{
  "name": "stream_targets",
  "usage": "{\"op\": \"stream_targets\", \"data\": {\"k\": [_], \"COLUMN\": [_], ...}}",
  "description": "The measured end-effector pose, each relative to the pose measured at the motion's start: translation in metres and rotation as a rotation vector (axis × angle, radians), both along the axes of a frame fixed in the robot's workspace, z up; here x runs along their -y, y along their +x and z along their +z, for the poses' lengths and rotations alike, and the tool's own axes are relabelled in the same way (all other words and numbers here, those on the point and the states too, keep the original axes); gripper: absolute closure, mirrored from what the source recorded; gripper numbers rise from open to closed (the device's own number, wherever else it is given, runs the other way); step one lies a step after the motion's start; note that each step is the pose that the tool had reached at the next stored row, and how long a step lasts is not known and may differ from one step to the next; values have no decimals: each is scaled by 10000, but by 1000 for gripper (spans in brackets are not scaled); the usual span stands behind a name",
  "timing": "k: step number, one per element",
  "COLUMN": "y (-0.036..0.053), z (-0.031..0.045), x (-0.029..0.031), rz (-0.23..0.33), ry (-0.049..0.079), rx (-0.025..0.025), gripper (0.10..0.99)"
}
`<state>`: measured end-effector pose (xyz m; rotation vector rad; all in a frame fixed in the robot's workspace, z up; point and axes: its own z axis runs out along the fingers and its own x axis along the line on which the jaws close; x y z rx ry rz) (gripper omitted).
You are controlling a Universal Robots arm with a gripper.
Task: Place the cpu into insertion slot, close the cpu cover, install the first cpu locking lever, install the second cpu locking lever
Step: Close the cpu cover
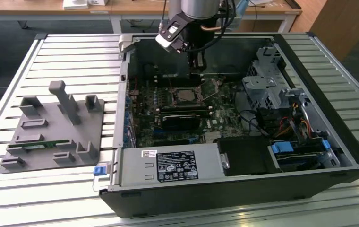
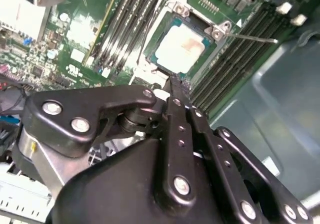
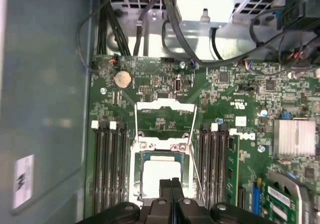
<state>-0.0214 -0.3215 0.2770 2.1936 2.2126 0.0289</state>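
On my exterior view, a slatted aluminium table [image 1: 72, 56] carries everything. An open black computer case [image 1: 230, 196] lies on its side on the slats, taking up the middle and the exterior view's right. A grey moulded fixture plate [image 1: 41, 137] with upright posts and holders sits flat on the slats just beside it, toward the exterior view's left.
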Motion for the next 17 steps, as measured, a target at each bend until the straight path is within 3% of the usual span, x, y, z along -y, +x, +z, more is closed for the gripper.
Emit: {"op": "stream_targets", "data": {"k": [7, 13, 17], "y": [17, 189, 217], "z": [16, -7, -27], "x": [1, 1, 1], "rz": [345, 424, 425], "ry": [61, 63, 62], "rx": [-7, -47, -49], "gripper": [980, 980, 980]}}
